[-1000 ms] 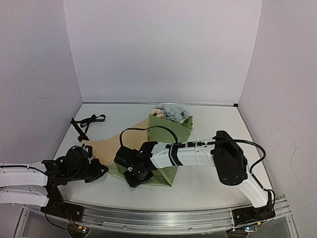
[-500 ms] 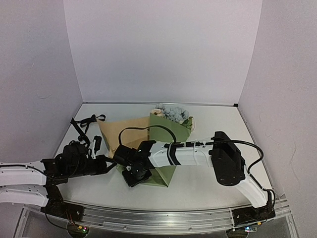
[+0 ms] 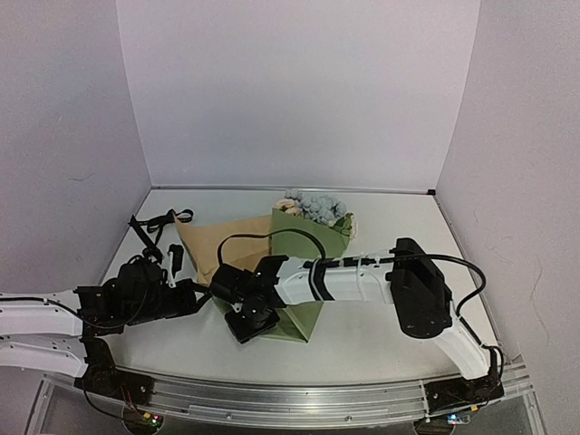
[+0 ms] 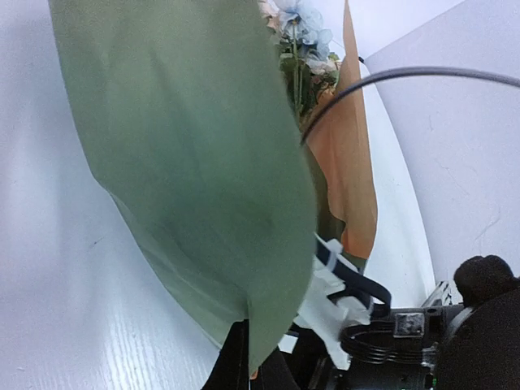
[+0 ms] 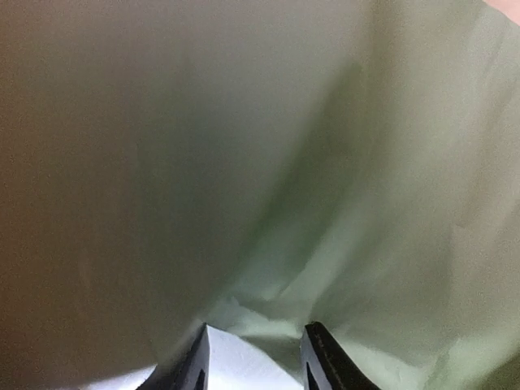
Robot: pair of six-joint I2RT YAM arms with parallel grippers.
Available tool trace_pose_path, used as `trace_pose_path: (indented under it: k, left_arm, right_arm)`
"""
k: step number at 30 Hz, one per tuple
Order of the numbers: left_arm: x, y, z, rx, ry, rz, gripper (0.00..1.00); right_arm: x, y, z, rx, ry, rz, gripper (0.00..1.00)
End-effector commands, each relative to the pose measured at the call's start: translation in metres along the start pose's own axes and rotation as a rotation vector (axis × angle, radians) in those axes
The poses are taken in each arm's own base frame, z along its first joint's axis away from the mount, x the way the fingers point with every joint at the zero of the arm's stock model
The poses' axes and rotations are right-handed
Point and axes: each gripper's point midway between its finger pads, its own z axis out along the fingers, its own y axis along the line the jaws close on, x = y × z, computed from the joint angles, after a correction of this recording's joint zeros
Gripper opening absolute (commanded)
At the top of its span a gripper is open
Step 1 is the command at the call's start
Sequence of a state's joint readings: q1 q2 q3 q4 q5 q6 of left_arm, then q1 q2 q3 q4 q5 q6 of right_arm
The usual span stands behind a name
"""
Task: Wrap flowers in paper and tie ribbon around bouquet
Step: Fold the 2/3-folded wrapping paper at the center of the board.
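The left jaws are pinched tight on a corner of the paper, its olive sheet stretching away ahead of them with the tan reverse showing to their right. The flowers sit at the sheet's far end, well beyond those tips. The right jaws stand narrowly parted low over the bench, paper edge just ahead. The ribbon lies off to the left jaws' left.
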State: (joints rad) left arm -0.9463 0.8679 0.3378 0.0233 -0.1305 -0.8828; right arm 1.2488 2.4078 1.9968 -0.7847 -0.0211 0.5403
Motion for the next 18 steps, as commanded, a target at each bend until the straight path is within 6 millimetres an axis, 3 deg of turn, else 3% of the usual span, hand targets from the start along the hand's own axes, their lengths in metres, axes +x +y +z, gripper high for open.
trace_pose_path:
  k: [1, 6, 10, 14, 18]
  left_arm:
    - [-0.002, 0.019, -0.001, -0.095, -0.028, -0.028, 0.0]
    - [-0.002, 0.018, 0.001, -0.099, -0.026, -0.018, 0.0]
    - [-0.005, 0.012, 0.001, -0.082, -0.03, -0.003, 0.0]
    - [-0.008, 0.006, 0.002, -0.067, -0.029, 0.02, 0.0]
    - [-0.01, -0.003, 0.004, -0.042, -0.021, 0.045, 0.0]
  right_arm:
    - [-0.019, 0.012, -0.068, -0.101, -0.092, -0.043, 0.46]
    - [-0.025, 0.02, -0.115, -0.181, -0.154, -0.074, 0.56]
    - [-0.022, 0.012, -0.144, -0.187, -0.195, -0.069, 0.59]
    - [-0.015, -0.028, -0.171, -0.059, -0.29, -0.037, 0.54]
    - [-0.005, -0.079, -0.169, 0.074, -0.339, 0.055, 0.48]
